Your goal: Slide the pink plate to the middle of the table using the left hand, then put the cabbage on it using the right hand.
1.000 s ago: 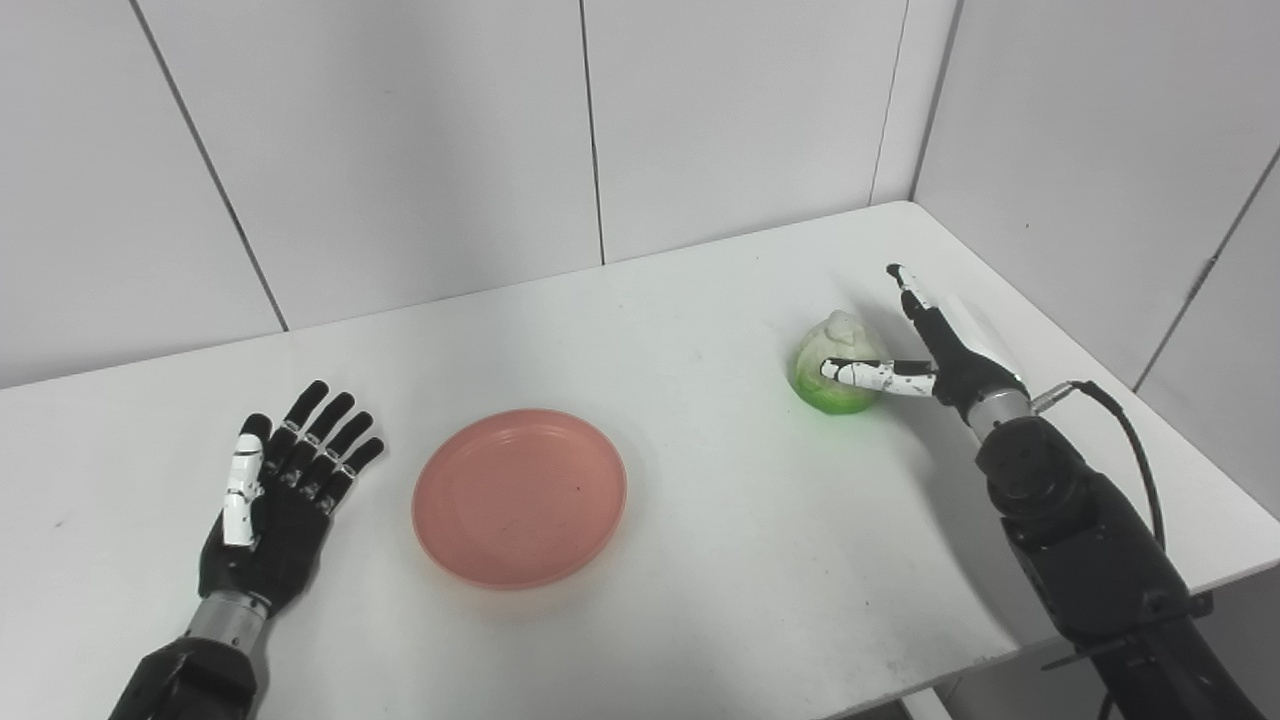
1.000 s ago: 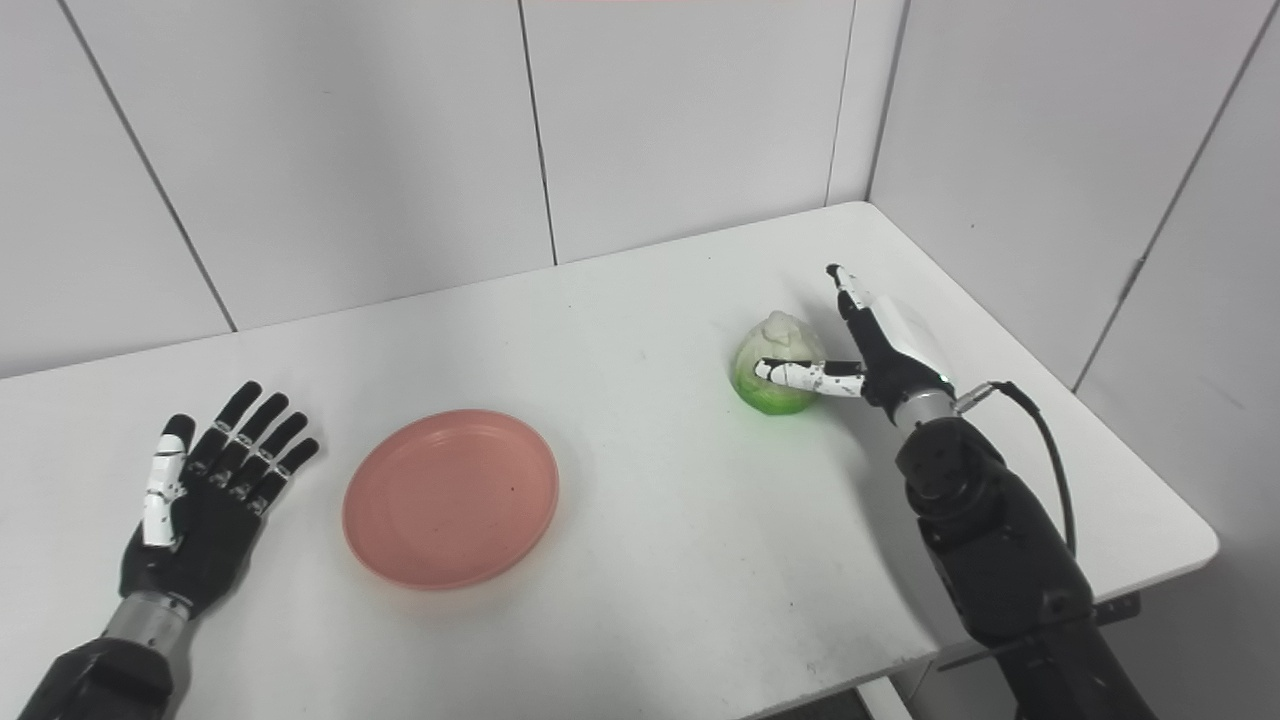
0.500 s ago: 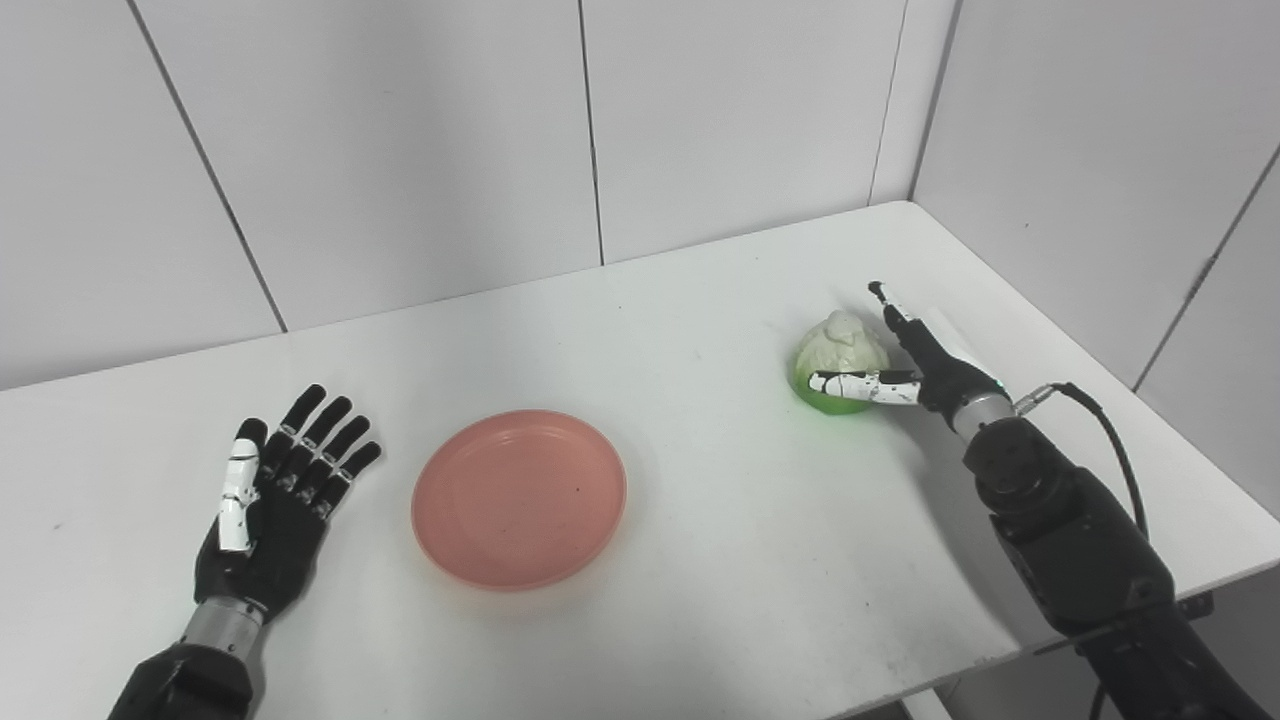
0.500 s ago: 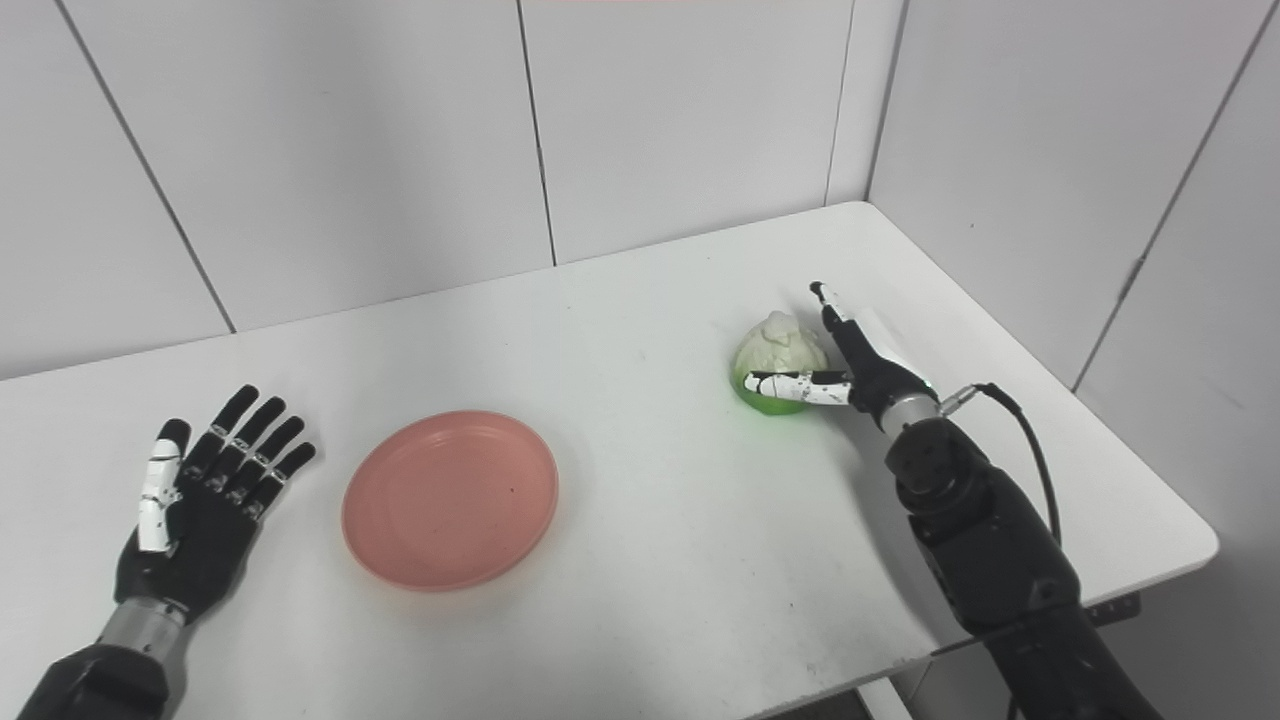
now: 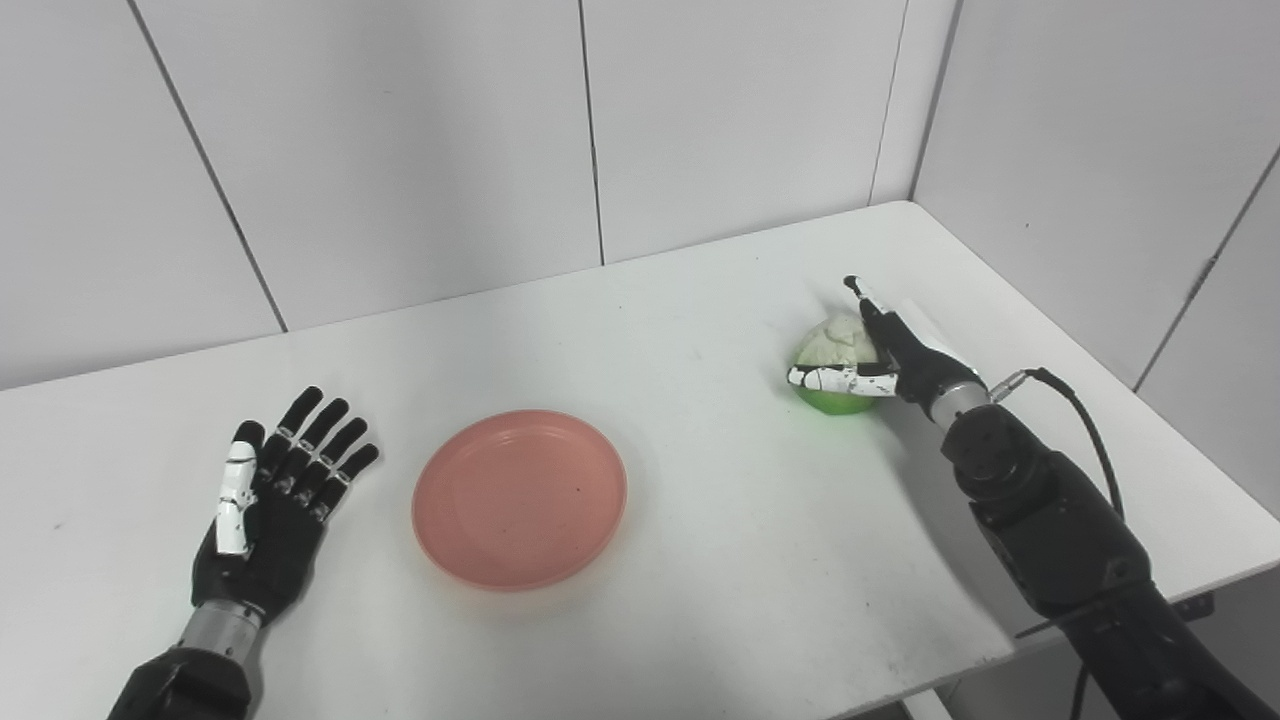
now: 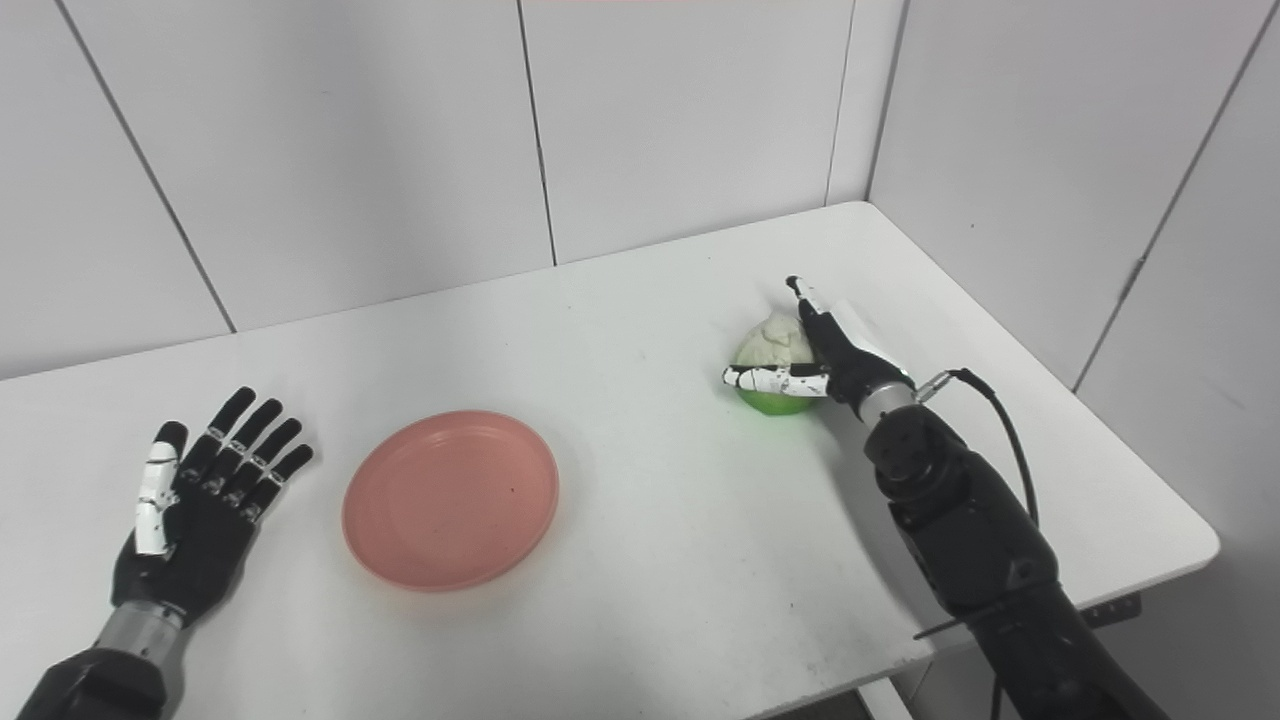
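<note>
The pink plate (image 5: 520, 497) lies flat on the white table (image 5: 700, 560), left of centre, with nothing on it. The cabbage (image 5: 830, 347), pale on top and green below, rests on the table at the right. My right hand (image 5: 905, 358) is open and wraps it loosely: the thumb crosses its front low down, and the fingers (image 6: 812, 312) run straight along its back and right side. My left hand (image 5: 268, 500) is held open above the table, fingers spread, a short gap left of the plate.
White wall panels close the table at the back and on the right. The table's right corner (image 6: 1195, 545) and front edge are near my right forearm (image 6: 950, 510). A black cable (image 5: 1075, 410) loops from the right wrist.
My right hand has moved left and closed in around the cabbage, thumb sliding across its front. The left hand drew back slightly toward me. Plate and cabbage have not moved.
</note>
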Controlling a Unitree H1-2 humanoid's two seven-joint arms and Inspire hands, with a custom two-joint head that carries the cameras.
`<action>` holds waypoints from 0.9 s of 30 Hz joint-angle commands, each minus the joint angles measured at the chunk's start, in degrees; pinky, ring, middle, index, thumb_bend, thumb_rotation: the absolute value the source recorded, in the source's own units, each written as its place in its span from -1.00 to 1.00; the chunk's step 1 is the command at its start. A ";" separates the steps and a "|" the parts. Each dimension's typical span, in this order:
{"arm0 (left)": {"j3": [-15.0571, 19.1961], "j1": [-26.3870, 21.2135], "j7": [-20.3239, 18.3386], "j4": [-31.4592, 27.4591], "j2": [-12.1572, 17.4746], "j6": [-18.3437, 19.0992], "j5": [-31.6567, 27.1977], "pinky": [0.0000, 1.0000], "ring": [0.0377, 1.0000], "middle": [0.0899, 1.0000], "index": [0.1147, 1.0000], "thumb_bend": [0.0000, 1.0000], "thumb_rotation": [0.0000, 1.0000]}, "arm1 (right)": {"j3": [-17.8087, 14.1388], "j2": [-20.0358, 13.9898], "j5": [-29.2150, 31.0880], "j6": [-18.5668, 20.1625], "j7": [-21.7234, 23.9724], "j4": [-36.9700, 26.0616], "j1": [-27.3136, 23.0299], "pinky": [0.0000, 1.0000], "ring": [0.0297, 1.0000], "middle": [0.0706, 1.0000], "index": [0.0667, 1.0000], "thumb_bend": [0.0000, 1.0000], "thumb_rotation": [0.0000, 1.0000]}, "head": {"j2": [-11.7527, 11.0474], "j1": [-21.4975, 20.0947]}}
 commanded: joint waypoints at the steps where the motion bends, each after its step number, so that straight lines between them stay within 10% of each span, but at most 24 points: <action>1: -0.32 3.39 1.97 2.31 0.38 3.15 1.39 0.63 0.71 0.74 0.70 0.16 0.64 | -0.27 -0.87 0.10 -0.19 -0.16 -0.71 -2.86 0.78 1.00 1.00 1.00 1.00 0.09 | 0.13 -0.15; 19: -0.53 3.12 1.48 3.56 0.53 2.08 1.59 0.65 0.71 0.73 0.70 0.19 0.64 | 0.18 -0.91 0.67 2.29 -0.24 1.32 -4.23 0.67 0.85 0.92 0.99 1.00 -0.41 | 0.36 -0.10; 27: -0.80 3.37 1.67 2.80 0.54 2.22 1.83 0.65 0.71 0.72 0.70 0.17 0.69 | -0.03 -0.57 -0.80 3.84 -1.82 0.14 -3.86 0.37 0.46 0.50 0.56 0.90 -0.90 | 0.49 0.12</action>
